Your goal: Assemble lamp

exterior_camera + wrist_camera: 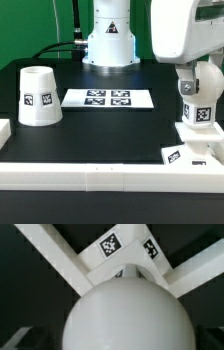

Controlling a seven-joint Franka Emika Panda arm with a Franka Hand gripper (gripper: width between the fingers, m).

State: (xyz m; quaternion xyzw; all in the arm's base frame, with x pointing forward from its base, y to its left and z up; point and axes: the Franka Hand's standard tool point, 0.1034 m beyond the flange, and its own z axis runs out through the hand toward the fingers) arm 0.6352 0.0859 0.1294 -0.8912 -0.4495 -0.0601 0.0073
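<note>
The ball-shaped bulb (197, 115) stands upright on the squat base (192, 148) at the exterior view's right, near the front rail. My gripper (197, 92) hangs straight over it, open, with one dark finger on each side of the bulb's top. In the wrist view the bulb (125, 308) fills the middle as a large white egg, and my gripper (122, 339) straddles it; its fingers are barely visible at the dark edges. The tagged base (128, 258) shows beyond the bulb. The cone shade (40, 97) stands alone at the exterior view's left, wide end down.
The marker board (108, 98) lies flat in the middle of the black table. A long white rail block (100, 176) runs along the front edge, and another piece (4, 130) sits at the left. The robot's pedestal (108, 42) stands at the back.
</note>
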